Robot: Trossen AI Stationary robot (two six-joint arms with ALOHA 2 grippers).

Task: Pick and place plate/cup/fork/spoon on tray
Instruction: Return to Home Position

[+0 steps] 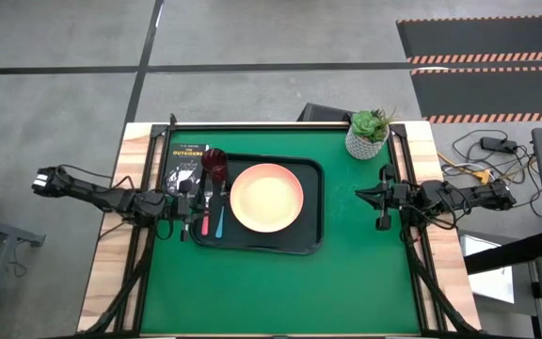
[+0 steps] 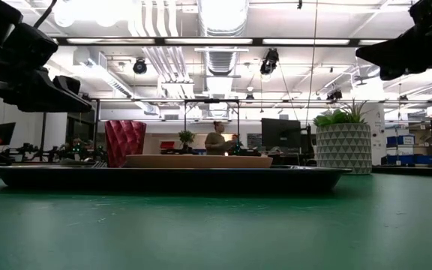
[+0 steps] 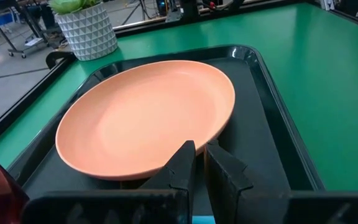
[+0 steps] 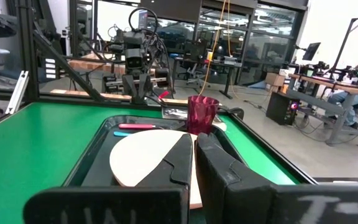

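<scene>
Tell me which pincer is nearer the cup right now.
Left. The left pincer sits at the left edge of the tray, close to the cup. The right pincer hangs over the green table past the tray, with the plate between.

Around your table (image 1: 365, 282) lies a grey floor (image 1: 252, 38) with dark seam lines. At 1 o'clock there are black mats (image 1: 483, 42) with orange-striped edges, and at 3 o'clock loose cables (image 1: 483, 155). Behind the table you see bright ceiling lamps (image 2: 216, 11), white ducts (image 2: 156, 64), a dark monitor (image 2: 280, 133) and a far-off person (image 2: 217, 139).
</scene>
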